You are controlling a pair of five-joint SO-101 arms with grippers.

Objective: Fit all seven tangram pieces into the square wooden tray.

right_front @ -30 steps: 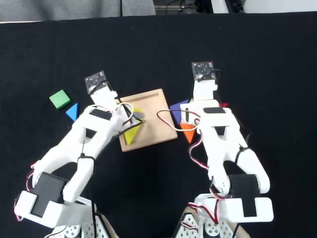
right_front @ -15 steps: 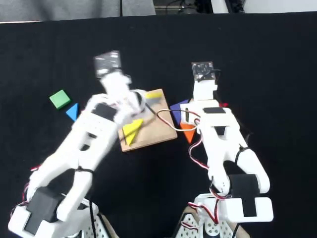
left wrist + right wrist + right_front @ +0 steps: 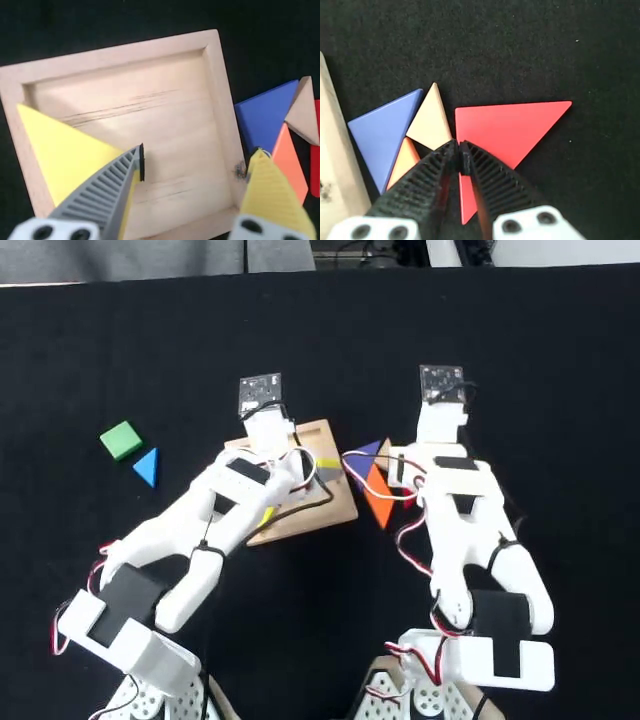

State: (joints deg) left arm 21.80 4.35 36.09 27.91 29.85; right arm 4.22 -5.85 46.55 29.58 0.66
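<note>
The square wooden tray (image 3: 220, 90) (image 3: 338, 502) lies at the table's middle. A large yellow triangle (image 3: 65, 150) rests in it against one wall. My left gripper (image 3: 199, 157) hovers open over the tray's bare floor, holding nothing. Beside the tray lie a blue triangle (image 3: 265, 117) (image 3: 382, 132), a tan triangle (image 3: 431, 122), an orange piece (image 3: 404, 160) (image 3: 379, 497) and a large red triangle (image 3: 505, 127). My right gripper (image 3: 459, 149) is shut and empty, its tips over the spot where the tan, orange and red pieces meet. A green square (image 3: 120, 439) and a small blue triangle (image 3: 147, 466) sit far left.
Black cloth covers the whole table. Both white arms (image 3: 455, 510) stretch from the near edge towards the middle, with loose cables (image 3: 300, 495) hanging over the tray. Open cloth lies at the back and far right.
My left arm swung right across the tray, away from the yellow triangle, which now lies in the tray. My right arm shifted slightly right, uncovering more of the orange piece.
</note>
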